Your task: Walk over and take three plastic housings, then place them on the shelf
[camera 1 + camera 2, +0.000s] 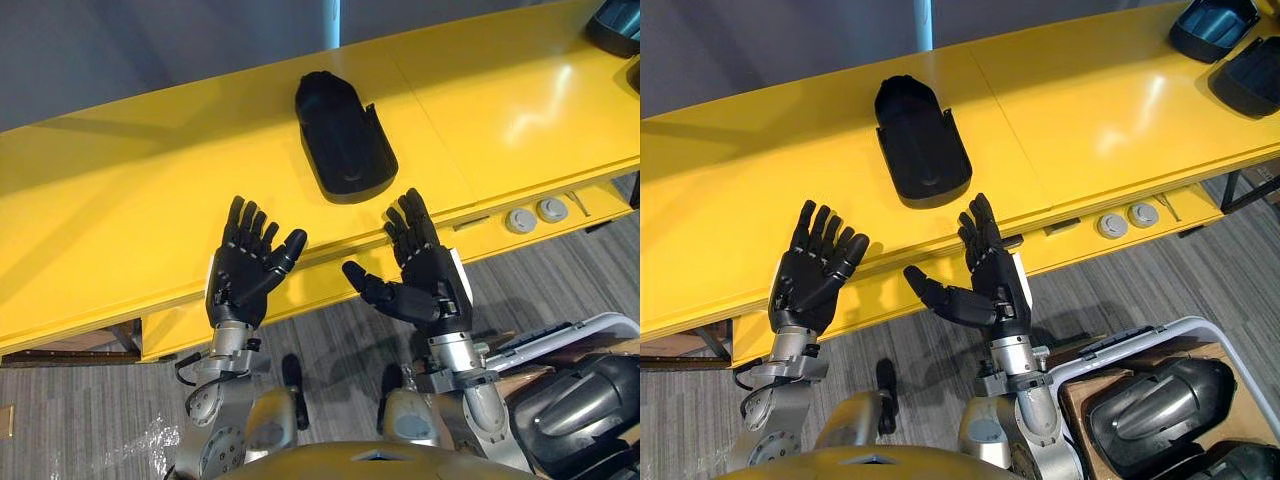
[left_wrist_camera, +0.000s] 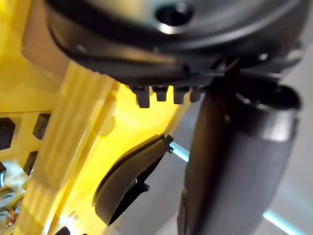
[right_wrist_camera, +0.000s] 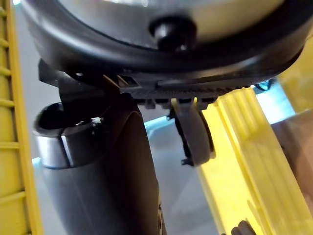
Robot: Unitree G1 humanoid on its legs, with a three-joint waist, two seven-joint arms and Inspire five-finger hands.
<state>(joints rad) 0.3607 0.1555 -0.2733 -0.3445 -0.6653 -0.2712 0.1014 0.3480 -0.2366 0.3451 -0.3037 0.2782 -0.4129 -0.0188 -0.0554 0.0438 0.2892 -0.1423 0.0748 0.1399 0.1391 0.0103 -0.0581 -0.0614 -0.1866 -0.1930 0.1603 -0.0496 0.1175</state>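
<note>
Two hands, both empty.

Left eye view: left hand [image 1: 243, 272] sits lower left of centre and right hand [image 1: 428, 268] lower right of centre. Both are turned palm inward, fingers straight and spread, thumbs angled toward each other, gripping nothing. A black housing [image 1: 345, 140] lies flat on the yellow bench [image 1: 120, 200] at upper centre, just past the fingertips and clear of both hands.

Right eye view: same layout. A second housing [image 1: 1212, 25] is in the top right corner and a third housing [image 1: 1248, 78] just below it, both on the bench and well apart from the hands. A crate [image 1: 1188, 322] at lower right holds more shells [image 1: 1155, 400].

Left wrist view: the housing shows as a dark curved edge against yellow, lower centre. Nothing is between thumb and fingers.

Right wrist view: the housing is a thin dark sliver at centre, beyond the thumb, with no contact.

Risks, as I read it:
- The bench looks glossy, so uneven closing of the two hands would likely shove the housing away or spin it rather than grip it.
- It is a wide, smooth shell — a one-hand rim pinch may slip or tip it.
- The fingertips hang at the bench's near edge, and a low reach could catch that edge.
</note>
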